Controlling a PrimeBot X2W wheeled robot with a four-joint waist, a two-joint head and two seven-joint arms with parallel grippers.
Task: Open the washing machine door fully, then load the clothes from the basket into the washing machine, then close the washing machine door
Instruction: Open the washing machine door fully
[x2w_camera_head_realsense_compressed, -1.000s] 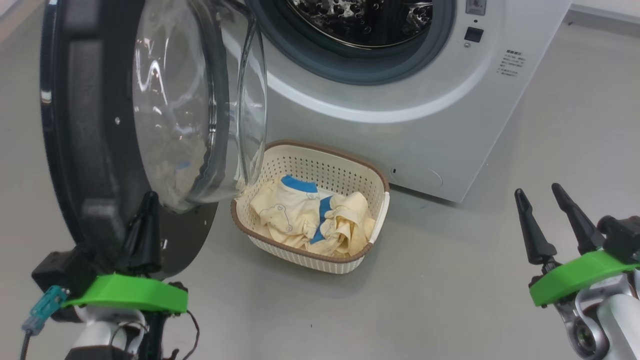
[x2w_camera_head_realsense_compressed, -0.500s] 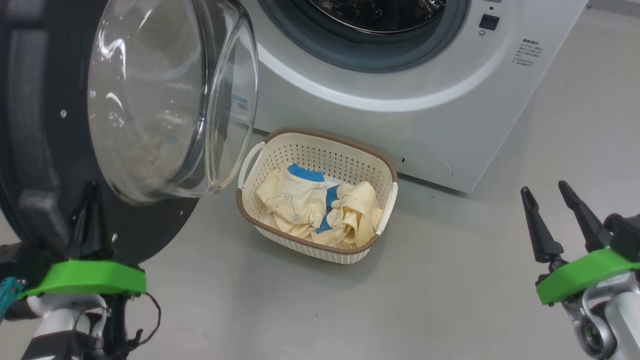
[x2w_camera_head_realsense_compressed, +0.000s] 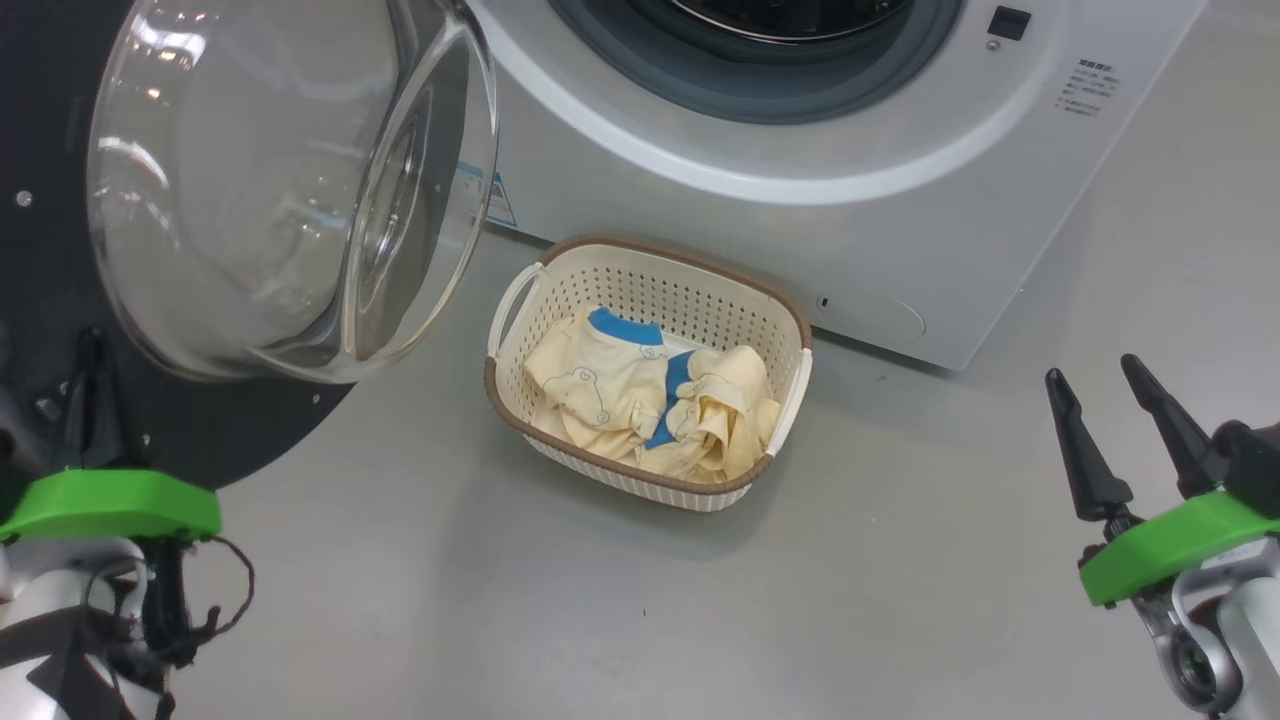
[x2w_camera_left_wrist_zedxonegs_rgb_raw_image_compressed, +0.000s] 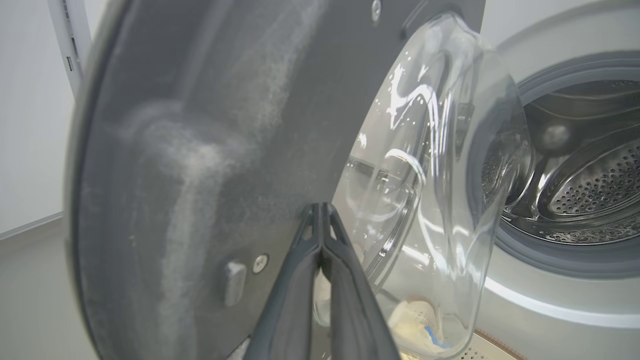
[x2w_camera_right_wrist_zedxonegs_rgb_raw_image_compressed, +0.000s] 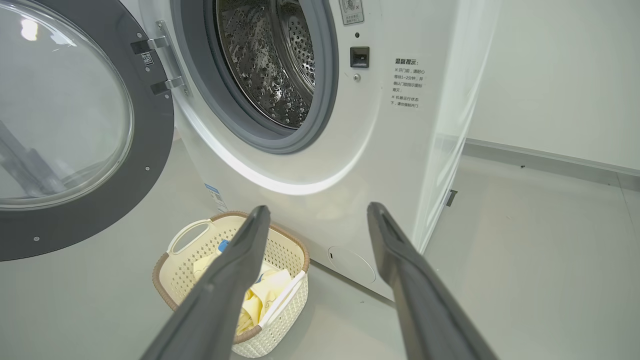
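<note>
Washing machine door (x2w_camera_head_realsense_compressed: 250, 200) cropped at left.

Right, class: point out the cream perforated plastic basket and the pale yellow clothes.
cream perforated plastic basket (x2w_camera_head_realsense_compressed: 640, 285): head view, far perforated wall.
pale yellow clothes (x2w_camera_head_realsense_compressed: 600, 385): head view, bear-print panel.

place: laundry room | cues: washing machine (x2w_camera_right_wrist_zedxonegs_rgb_raw_image_compressed: 385, 150), grey floor (x2w_camera_head_realsense_compressed: 900, 560), white wall (x2w_camera_right_wrist_zedxonegs_rgb_raw_image_compressed: 560, 75)

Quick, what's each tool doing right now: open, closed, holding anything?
Left tool: closed, gripping nothing, tips at the door's inner side.
Right tool: open, empty.
</note>
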